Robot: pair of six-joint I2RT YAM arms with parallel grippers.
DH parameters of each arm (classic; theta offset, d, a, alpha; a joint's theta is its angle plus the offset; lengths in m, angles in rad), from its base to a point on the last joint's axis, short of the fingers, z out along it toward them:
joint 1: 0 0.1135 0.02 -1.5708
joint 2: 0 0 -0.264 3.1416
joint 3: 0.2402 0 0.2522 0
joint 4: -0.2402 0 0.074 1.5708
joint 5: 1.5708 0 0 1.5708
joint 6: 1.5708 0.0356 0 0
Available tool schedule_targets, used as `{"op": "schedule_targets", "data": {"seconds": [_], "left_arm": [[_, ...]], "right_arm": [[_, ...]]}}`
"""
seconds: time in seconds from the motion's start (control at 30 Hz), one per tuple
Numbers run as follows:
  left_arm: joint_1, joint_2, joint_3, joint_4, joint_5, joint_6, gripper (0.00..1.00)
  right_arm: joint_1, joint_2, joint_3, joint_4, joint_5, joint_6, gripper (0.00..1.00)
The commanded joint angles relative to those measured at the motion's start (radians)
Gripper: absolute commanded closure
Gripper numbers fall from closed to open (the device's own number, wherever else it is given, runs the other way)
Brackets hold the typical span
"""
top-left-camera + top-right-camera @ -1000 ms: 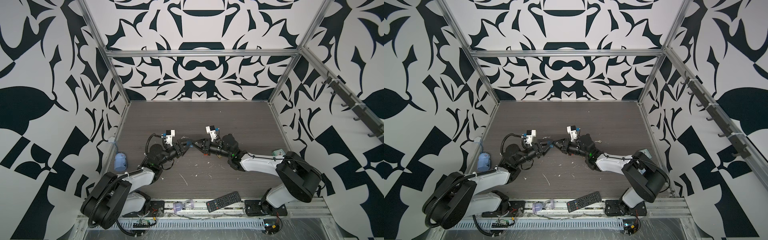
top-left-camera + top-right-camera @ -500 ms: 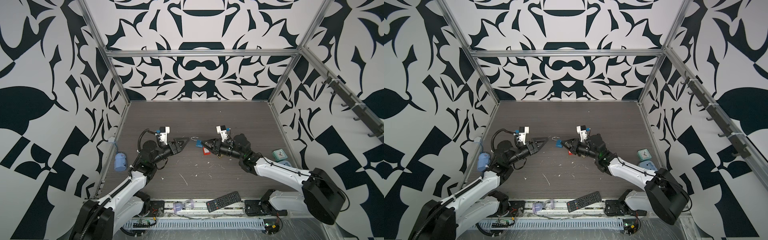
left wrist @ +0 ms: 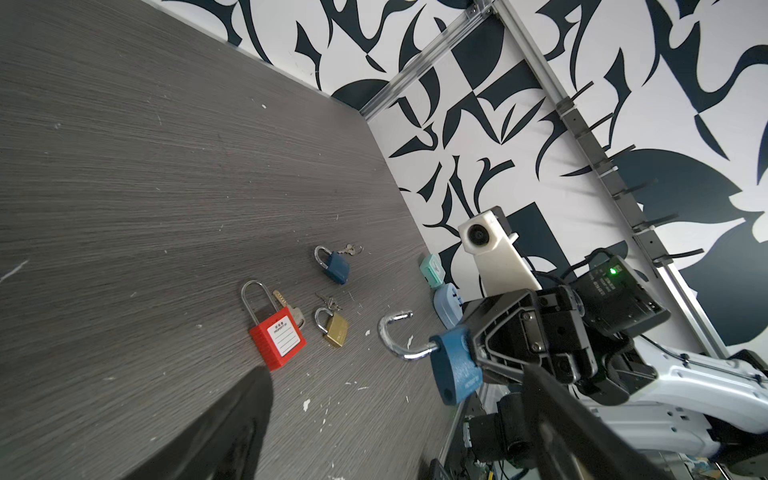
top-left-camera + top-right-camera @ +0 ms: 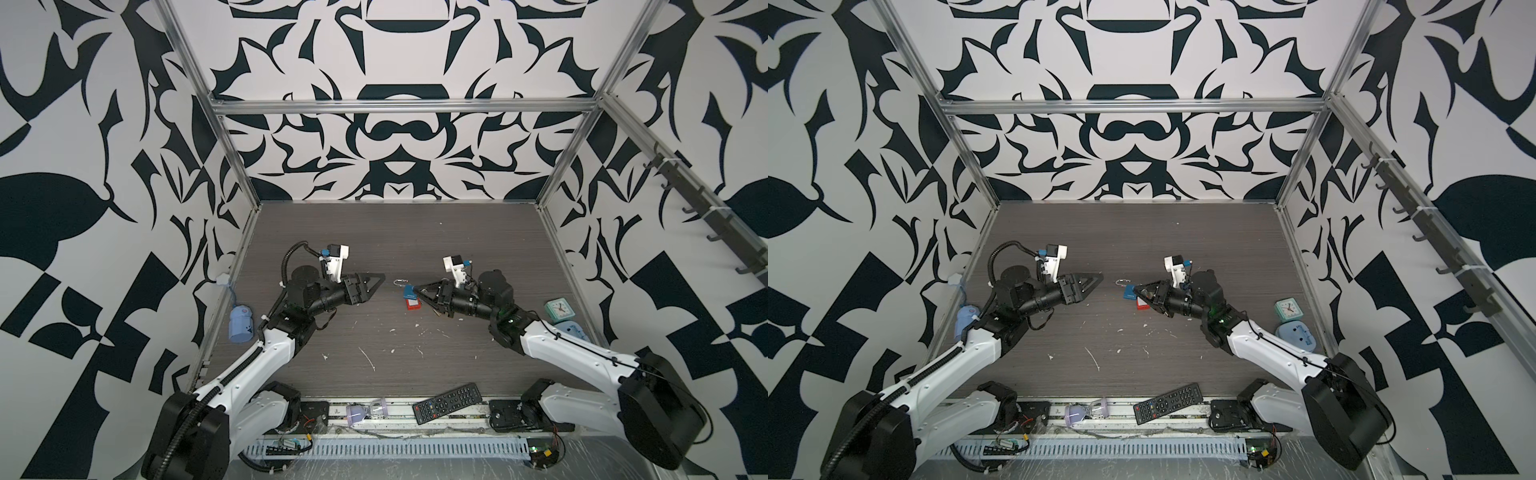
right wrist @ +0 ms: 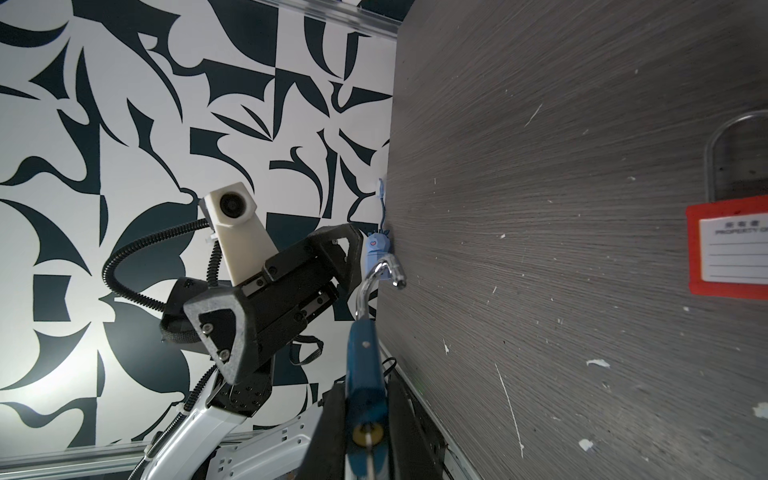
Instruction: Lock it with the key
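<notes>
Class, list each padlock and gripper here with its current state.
held blue padlock: shackle open
red padlock: shackle shut
brass padlock: shackle shut
small blue padlock: shackle shut
left gripper: open, empty
right gripper: shut on held blue padlock

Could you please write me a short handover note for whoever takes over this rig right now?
Right pincer: shut on the blue padlock, held clear of the table; its shackle is swung open.
Left pincer: open and empty, facing that padlock with a gap between them.
On the table: red padlock, brass padlock and second blue padlock, each with keys beside it.
Done: one padlock is picked up.
Left: close the shackle and lock it with the key. I cannot tell whether a key sits in the held padlock.
</notes>
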Motion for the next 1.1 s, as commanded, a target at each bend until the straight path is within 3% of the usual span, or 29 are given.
{"op": "schedule_targets", "data": {"seconds": [0.0, 0.43, 0.7, 0.83, 0.93, 1.07], "left_arm": [[0.004, 0.045, 0.046, 0.027, 0.066, 0.058, 0.05], [0.005, 0.212, 0.153, 0.054, 0.175, 0.076, 0.07], [0.004, 0.302, 0.138, 0.143, 0.225, 0.06, 0.08], [0.002, 0.329, 0.123, 0.217, 0.258, 0.029, 0.11], [-0.002, 0.346, 0.108, 0.229, 0.268, 0.034, 0.22], [-0.005, 0.336, 0.078, 0.249, 0.275, 0.023, 0.28]], "right_arm": [[-0.01, -0.031, 0.016, 0.064, -0.046, 0.03, 1.0], [-0.053, -0.054, 0.041, -0.005, -0.087, 0.062, 1.0], [-0.059, -0.045, 0.011, 0.03, -0.079, 0.082, 1.0], [-0.064, -0.008, 0.01, 0.094, -0.096, 0.12, 1.0], [-0.061, 0.013, -0.008, 0.135, -0.09, 0.132, 1.0], [-0.056, 0.024, -0.057, 0.201, -0.084, 0.164, 1.0]]}}
